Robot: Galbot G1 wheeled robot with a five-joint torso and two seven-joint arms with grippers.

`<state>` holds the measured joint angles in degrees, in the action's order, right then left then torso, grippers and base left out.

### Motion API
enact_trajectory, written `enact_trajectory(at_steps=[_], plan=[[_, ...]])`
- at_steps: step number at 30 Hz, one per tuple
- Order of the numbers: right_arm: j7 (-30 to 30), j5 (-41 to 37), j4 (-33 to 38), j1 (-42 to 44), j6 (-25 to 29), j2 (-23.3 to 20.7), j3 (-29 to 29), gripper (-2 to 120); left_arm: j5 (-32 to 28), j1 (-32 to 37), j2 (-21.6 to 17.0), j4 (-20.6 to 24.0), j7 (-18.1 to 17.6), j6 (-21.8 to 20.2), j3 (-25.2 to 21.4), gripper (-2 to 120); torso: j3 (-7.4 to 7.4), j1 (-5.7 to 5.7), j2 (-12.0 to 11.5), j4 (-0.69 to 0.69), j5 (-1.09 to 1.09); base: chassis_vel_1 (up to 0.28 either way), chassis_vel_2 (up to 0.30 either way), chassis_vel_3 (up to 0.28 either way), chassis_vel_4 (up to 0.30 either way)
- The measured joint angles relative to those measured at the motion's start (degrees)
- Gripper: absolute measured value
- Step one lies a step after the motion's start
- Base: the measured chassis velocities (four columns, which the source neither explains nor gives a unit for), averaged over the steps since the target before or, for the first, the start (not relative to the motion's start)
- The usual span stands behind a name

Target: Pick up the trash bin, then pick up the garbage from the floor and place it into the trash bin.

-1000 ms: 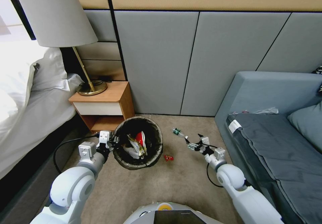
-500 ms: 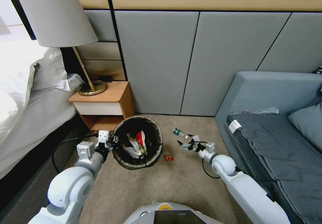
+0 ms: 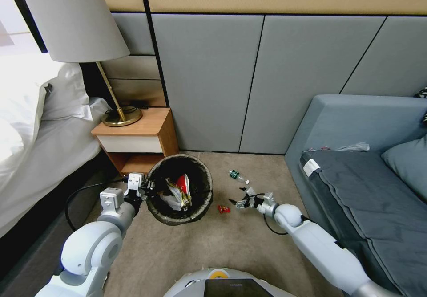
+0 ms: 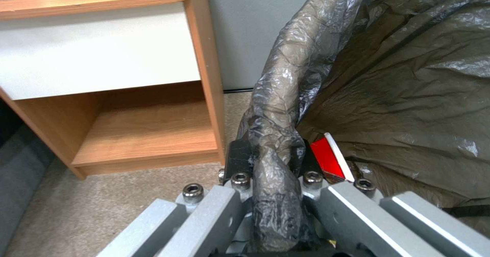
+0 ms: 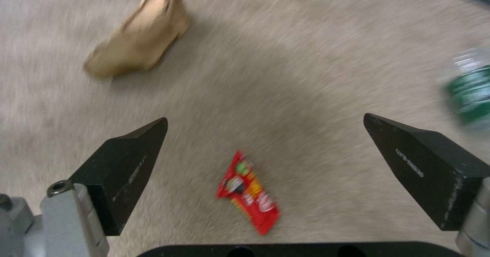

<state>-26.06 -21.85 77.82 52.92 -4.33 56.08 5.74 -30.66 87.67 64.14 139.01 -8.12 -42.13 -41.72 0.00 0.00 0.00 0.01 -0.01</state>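
The left gripper pinched the bag-lined rim of the trash bin, at the bin's 9 o'clock. The right gripper hovered with fingers spread wide, the red snack packet lying on the carpet at its 8 o'clock. A green bottle lay at the packet's 1 o'clock.
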Motion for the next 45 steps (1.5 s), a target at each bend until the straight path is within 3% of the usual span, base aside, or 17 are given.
enact_trajectory(at_steps=[4,10,18,21,45], plan=[[-0.12,3.53,-4.17,-1.4,1.9,2.11,2.37,100,0.01,-0.3,0.2,-0.35,0.02,0.0,0.22,1,0.0,0.0,0.0,-0.03,-0.01,0.0,0.0,0.0,0.0],[0.37,13.07,-13.81,-3.59,9.88,8.43,3.44,100,0.35,-0.4,0.57,-0.85,0.05,0.0,0.58,1,0.0,0.0,0.0,0.0,0.02,0.0,0.0,0.0,0.0],[0.86,16.5,-21.27,-4.94,14.54,12.72,3.78,100,0.58,-0.83,0.71,-1.37,0.07,0.0,1.11,1,0.0,0.0,0.0,-0.03,-0.01,0.0,0.0,0.0,0.0],[2.05,17.67,-25.79,-5.91,19.0,15.42,3.32,100,0.76,-0.89,0.83,-1.49,0.11,0.0,1.53,1,0.0,0.0,0.0,0.0,0.0,0.0,0.0,0.0,0.0],[2.49,22.21,-34.04,-4.85,24.3,18.75,1.82,100,0.89,-0.84,0.56,-1.93,0.44,0.0,1.69,1,-0.01,-0.01,0.0,-0.01,0.01,0.0,0.0,0.0,0.0]])
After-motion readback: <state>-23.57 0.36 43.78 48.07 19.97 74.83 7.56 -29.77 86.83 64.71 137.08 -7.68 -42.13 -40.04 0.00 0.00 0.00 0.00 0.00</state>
